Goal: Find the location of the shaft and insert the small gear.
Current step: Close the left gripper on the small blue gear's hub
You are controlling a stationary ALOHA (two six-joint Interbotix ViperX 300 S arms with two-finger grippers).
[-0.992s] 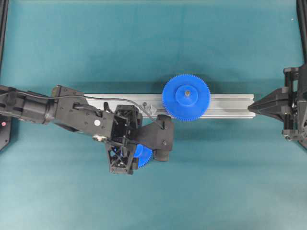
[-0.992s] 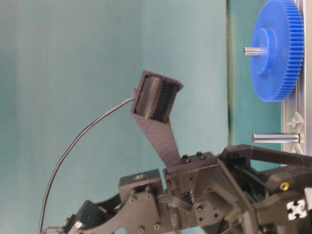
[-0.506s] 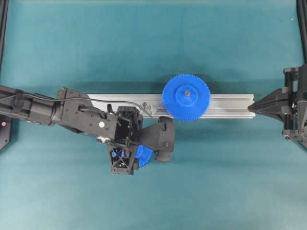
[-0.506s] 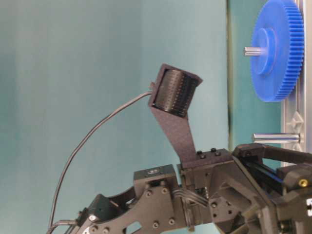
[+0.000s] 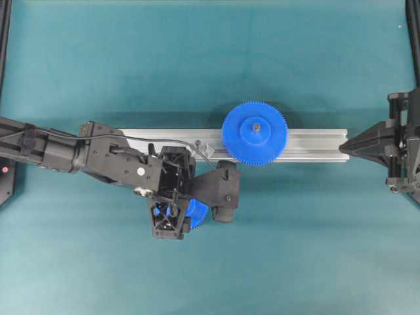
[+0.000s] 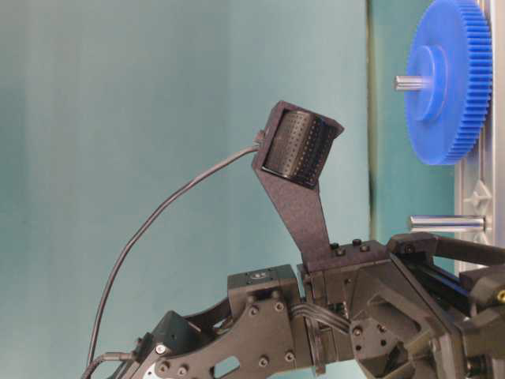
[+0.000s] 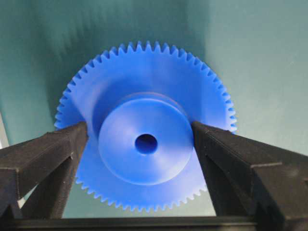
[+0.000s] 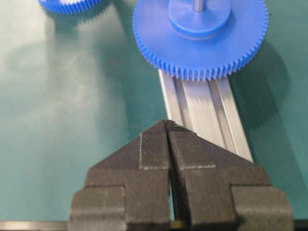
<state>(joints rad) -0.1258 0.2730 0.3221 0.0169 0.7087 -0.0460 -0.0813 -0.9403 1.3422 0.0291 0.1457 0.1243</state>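
Note:
The small gear lies flat on the green mat, hub up, centre hole showing. My left gripper is open and straddles the hub: the right finger is at the hub's edge and the left finger stands a little off it. In the overhead view the left gripper covers most of the small gear, just in front of the rail. The shaft stands bare on the rail; it also shows in the table-level view. My right gripper is shut and empty at the rail's right end.
The wider blue gear sits on its own pin on the silver rail, right of the shaft. The right wrist view shows this gear, the rail and the small gear's rim beyond the shut right gripper.
My left arm has shifted slightly right and come down toward the small gear. The right arm and both gears have not moved.

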